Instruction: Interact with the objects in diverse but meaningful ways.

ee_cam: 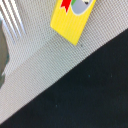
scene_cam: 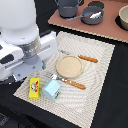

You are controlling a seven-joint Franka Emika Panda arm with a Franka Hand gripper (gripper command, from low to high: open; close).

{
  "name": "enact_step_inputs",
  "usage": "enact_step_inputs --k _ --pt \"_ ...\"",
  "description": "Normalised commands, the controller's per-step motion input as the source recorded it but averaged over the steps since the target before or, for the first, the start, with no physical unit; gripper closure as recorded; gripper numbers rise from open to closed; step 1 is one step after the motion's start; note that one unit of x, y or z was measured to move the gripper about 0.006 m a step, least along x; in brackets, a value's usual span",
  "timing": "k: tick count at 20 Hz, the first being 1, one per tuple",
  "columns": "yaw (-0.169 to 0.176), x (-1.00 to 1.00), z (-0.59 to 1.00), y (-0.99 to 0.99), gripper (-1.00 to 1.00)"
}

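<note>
A yellow rectangular box [scene_cam: 34,88] lies on the beige placemat [scene_cam: 97,75] near its front corner, at the exterior view's left. It also shows in the wrist view [ee_cam: 72,17]. A pale blue carton [scene_cam: 51,89] stands right beside it. My gripper [scene_cam: 27,66] hangs above the mat just behind the yellow box, and my white arm hides its fingers. A finger shows at the wrist view's left edge. The white-and-blue tube and the frying pan with the reddish-brown handle are out of view.
A round tan plate [scene_cam: 69,66] sits mid-mat, between an orange-handled fork [scene_cam: 67,81] and knife [scene_cam: 82,57]. Fork tines [ee_cam: 12,22] show in the wrist view. A brown board [scene_cam: 112,31] behind holds a grey pot [scene_cam: 67,7], a dark bowl with a spoon [scene_cam: 92,15] and a pale bowl [scene_cam: 123,17]. The table [ee_cam: 90,95] is black.
</note>
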Motion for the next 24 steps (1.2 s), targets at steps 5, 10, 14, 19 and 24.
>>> enact_step_inputs --k 5,10,14,19,24 --pt "-0.046 0.15 -0.27 -0.2 -1.0" --pt "-0.061 0.01 -0.31 -0.32 -1.0" --pt "-0.045 0.0 -0.41 -0.22 -1.0" --pt "-0.036 -0.04 -0.43 -0.14 -1.0" --pt "-0.035 0.15 -0.34 0.0 -1.0"
